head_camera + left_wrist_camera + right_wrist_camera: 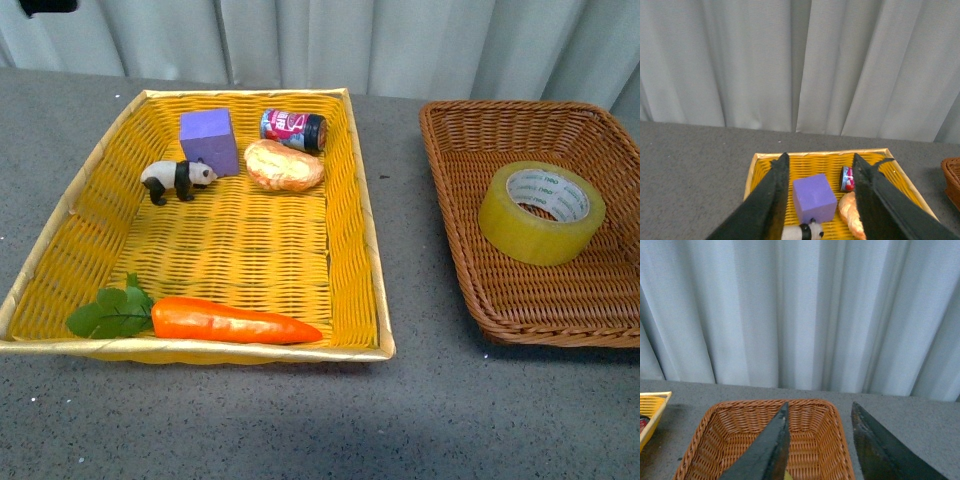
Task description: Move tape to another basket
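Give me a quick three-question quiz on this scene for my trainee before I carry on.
1. True or false: the tape lies in the brown basket.
2. Where in the yellow basket does the carrot lie? A) along the rim nearest the robot B) against the far rim C) in the middle
3. Is the left gripper open or shut, and does it hold anything?
Key: 1 true; 2 A; 3 open, holding nothing.
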